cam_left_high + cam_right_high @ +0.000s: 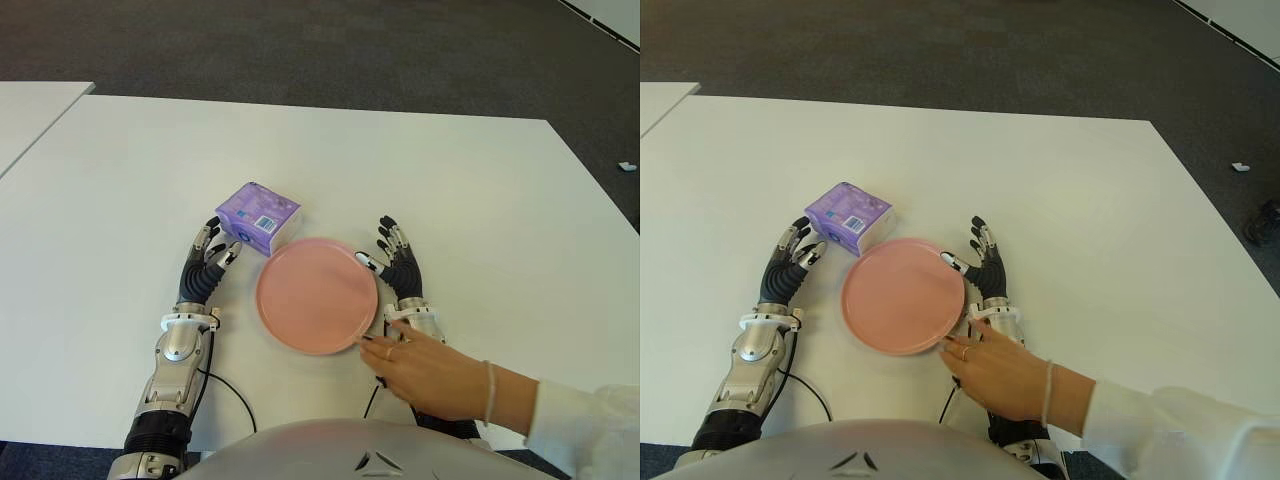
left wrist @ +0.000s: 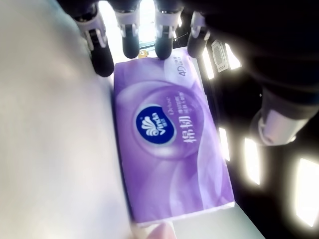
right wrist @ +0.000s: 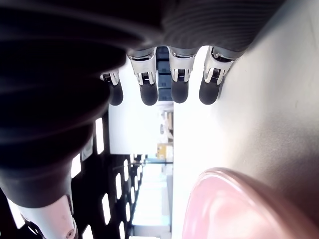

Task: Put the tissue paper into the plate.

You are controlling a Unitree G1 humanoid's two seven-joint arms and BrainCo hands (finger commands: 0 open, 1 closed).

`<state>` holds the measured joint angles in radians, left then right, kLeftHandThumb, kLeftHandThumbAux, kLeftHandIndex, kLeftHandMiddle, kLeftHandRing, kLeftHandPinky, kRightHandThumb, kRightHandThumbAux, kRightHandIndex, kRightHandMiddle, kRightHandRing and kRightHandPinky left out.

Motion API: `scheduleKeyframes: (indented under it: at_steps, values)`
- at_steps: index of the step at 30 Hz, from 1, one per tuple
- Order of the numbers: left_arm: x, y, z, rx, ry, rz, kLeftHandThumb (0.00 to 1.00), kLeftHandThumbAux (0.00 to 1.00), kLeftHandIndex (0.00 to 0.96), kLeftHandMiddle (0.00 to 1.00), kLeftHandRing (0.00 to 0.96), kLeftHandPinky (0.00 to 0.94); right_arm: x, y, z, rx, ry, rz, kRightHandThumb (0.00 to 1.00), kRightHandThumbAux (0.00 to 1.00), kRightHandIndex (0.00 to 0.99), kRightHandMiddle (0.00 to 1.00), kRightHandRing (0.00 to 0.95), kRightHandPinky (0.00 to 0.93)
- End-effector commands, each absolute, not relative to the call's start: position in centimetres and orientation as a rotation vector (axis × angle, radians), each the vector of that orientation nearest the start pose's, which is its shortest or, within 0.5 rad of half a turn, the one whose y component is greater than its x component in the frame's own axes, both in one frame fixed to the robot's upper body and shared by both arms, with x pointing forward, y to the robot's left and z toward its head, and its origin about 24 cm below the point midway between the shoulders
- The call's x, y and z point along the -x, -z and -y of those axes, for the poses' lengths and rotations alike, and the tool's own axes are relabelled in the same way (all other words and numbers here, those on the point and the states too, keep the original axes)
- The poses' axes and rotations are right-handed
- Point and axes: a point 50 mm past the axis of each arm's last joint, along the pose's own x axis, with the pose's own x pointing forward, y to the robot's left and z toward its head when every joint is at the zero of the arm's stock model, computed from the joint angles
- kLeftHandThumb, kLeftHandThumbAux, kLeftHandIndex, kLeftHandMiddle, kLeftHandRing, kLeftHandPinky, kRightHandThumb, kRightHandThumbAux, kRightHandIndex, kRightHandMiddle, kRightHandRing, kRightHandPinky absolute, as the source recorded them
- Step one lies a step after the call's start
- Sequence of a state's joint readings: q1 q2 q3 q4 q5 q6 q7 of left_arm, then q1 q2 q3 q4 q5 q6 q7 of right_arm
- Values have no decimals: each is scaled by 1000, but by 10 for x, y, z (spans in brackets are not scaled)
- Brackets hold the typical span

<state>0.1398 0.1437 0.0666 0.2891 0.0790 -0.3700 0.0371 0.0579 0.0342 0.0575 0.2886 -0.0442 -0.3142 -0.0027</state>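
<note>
A purple tissue pack [image 1: 259,216] lies on the white table [image 1: 450,190], just beyond the rim of the pink plate [image 1: 316,294]. In the left wrist view the tissue pack [image 2: 172,149] takes up the middle of the frame, label facing my left hand. My left hand [image 1: 207,262] shows left of the plate, its fingers spread and close to the pack's near corner, holding nothing. My right hand [image 1: 397,262] shows at the plate's right rim, fingers straight and holding nothing. The plate [image 3: 239,209] also appears in the right wrist view.
A person's hand [image 1: 425,375] in a white sleeve reaches in from the lower right and touches the plate's near right rim beside my right wrist. A second table's corner [image 1: 30,110] shows at far left. Dark carpet lies beyond the table.
</note>
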Motion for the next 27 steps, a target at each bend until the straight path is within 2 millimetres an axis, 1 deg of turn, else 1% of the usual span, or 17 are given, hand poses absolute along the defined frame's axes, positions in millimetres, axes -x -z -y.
scheduleKeyframes:
  at_steps: [1, 20, 27]
  values:
    - [-200, 30, -203, -236, -83, -147, 0, 486, 0, 0, 0, 0, -218, 31, 133, -3, -33, -159, 97, 770, 0, 20, 22, 51]
    - [-201, 29, -204, -230, -78, -129, 0, 448, 0, 0, 0, 0, -218, 31, 131, -13, -32, -157, 108, 762, 0, 24, 25, 54]
    - [-202, 25, -208, -239, -93, -112, 0, 468, 0, 0, 0, 0, -219, 31, 130, -11, -33, -159, 107, 764, 0, 22, 23, 49]
